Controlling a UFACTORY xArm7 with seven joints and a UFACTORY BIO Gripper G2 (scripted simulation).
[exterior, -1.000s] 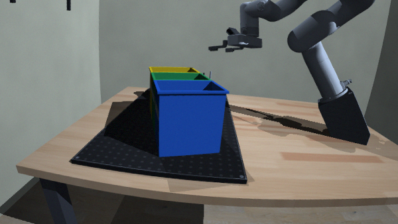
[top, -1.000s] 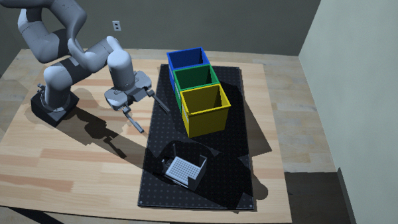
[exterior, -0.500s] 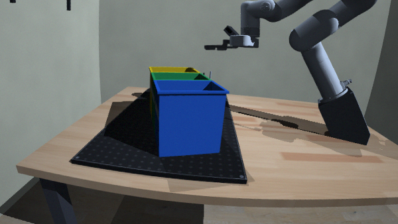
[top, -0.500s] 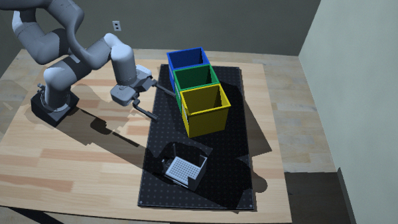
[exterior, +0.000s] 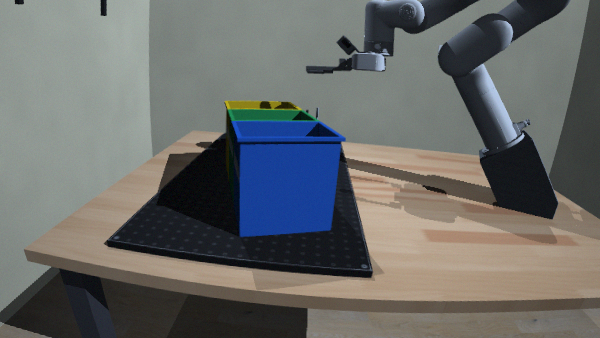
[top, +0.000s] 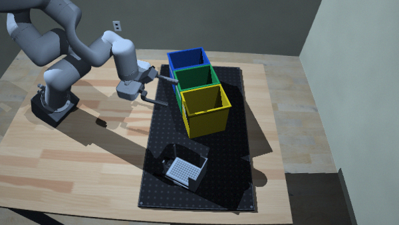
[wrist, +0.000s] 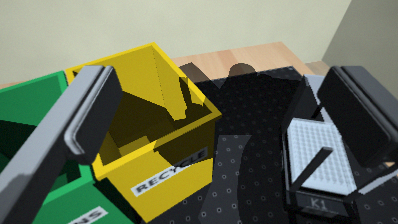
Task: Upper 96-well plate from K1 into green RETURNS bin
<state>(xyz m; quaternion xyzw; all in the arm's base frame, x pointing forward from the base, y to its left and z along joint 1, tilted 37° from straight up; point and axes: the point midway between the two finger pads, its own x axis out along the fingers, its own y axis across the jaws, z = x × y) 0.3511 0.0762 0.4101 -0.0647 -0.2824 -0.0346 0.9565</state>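
In the upper left of the top view the gripper [top: 172,92] [exterior: 320,69] [wrist: 227,120] holds its fingers apart with nothing between, probably for reaching a plate, while the upper plate [top: 185,170] [wrist: 321,156] sits in rack K1 [top: 198,181] [wrist: 318,204], low centre, whose walls keep it placed.

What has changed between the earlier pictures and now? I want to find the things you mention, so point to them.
The gripper [top: 172,93] [exterior: 307,69] [wrist: 225,112] turned, its fingers swinging from the rack side toward the bins [top: 209,121] [exterior: 287,190] [wrist: 172,192]. It took hold of nothing and released nothing. The bins, rack [top: 198,184] [wrist: 320,204] and visible plate [top: 184,170] [wrist: 318,148] stayed put.
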